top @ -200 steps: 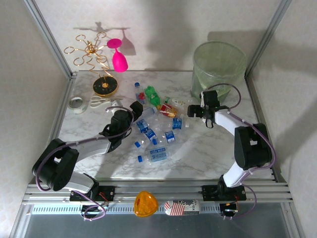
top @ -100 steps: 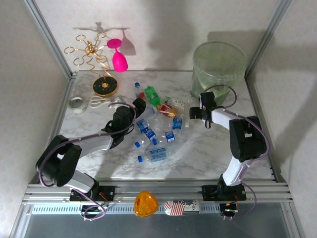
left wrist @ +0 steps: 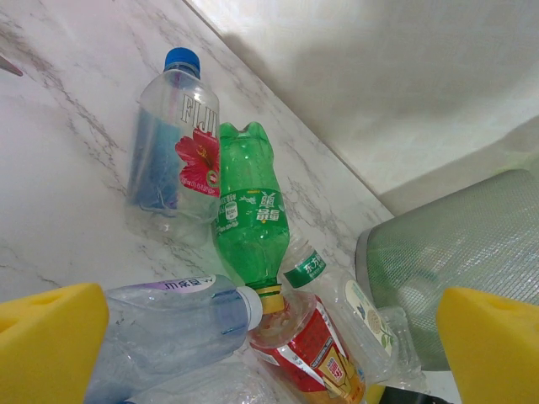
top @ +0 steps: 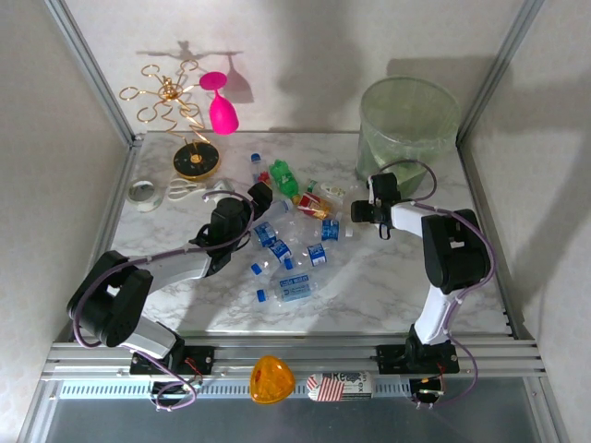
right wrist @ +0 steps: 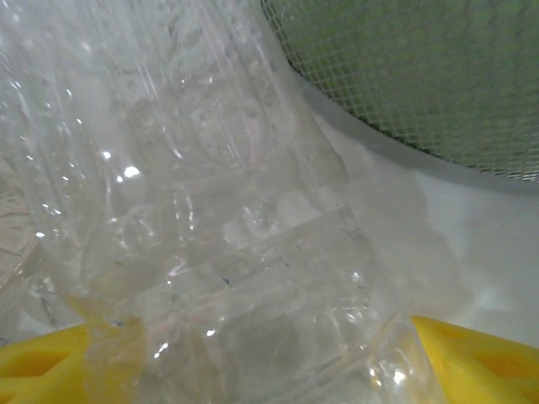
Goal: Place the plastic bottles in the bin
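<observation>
Plastic bottles (top: 291, 245) lie scattered mid-table on the marble top (top: 369, 295). At the heap's left edge the left gripper (top: 260, 196) hangs with its jaws spread wide and nothing between them. Ahead of it, the wrist view shows a Fiji bottle (left wrist: 173, 143) touching a green bottle (left wrist: 248, 215), whose yellow cap meets a red-labelled bottle (left wrist: 312, 349). Further right, the right gripper (top: 356, 210) has a crumpled clear bottle (right wrist: 210, 210) between its yellow pads (right wrist: 472, 353); I cannot tell if it is clamped. The bin (top: 409, 125) stands far right, just beyond.
</observation>
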Controlling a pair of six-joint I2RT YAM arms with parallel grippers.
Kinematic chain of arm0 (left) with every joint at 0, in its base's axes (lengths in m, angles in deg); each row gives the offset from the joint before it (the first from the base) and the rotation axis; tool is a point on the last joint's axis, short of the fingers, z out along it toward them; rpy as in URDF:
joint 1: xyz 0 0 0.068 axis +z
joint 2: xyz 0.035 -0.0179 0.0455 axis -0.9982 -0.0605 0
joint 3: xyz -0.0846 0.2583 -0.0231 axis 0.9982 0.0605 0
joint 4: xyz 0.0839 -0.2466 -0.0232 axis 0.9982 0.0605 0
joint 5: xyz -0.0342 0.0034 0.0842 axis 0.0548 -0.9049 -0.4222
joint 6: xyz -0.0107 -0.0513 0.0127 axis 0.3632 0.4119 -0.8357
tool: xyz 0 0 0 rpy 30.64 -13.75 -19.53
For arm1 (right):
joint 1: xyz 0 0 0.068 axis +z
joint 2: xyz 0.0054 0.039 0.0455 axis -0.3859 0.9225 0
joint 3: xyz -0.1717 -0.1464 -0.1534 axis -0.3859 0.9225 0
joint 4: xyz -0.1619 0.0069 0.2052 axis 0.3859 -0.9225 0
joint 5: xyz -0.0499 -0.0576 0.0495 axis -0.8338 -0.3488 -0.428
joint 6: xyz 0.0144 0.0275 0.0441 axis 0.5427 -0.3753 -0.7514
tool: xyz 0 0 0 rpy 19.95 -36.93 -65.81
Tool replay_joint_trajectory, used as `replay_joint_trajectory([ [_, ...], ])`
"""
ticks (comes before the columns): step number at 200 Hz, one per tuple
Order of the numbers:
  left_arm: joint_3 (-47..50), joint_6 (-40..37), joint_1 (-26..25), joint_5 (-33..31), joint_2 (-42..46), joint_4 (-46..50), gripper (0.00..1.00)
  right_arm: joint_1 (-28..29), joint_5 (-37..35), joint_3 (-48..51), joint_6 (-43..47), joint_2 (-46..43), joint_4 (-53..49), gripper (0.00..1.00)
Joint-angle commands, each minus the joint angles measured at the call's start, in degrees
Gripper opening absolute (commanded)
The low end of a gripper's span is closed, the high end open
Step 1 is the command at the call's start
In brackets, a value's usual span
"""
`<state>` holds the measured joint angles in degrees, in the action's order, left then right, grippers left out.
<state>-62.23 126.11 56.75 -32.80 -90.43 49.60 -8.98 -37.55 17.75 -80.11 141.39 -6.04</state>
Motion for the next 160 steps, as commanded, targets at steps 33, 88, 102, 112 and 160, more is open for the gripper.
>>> replay_joint_trajectory([
  [33,0.18,0.63,0.16,0.33,1.54,0.0,1.0,0.33,1.45,-1.87,0.06,1.41,0.25,0.62],
  [88,0.58,0.23,0.25,-0.9,2.43,0.26,1.0,0.48,1.36,0.28,0.15,-3.47,0.13,0.49],
  [102,0.46,0.15,0.25,-1.24,2.44,0.22,1.0,0.73,2.07,1.19,0.07,-6.17,0.13,0.48],
  [112,0.54,0.15,0.25,-1.55,2.53,0.18,1.0,0.97,3.15,1.85,0.07,-8.12,0.21,0.48],
  [160,0.84,-0.29,0.69,-2.69,3.35,0.14,1.0,3.75,5.41,3.17,0.5,-15.48,-0.4,0.46],
])
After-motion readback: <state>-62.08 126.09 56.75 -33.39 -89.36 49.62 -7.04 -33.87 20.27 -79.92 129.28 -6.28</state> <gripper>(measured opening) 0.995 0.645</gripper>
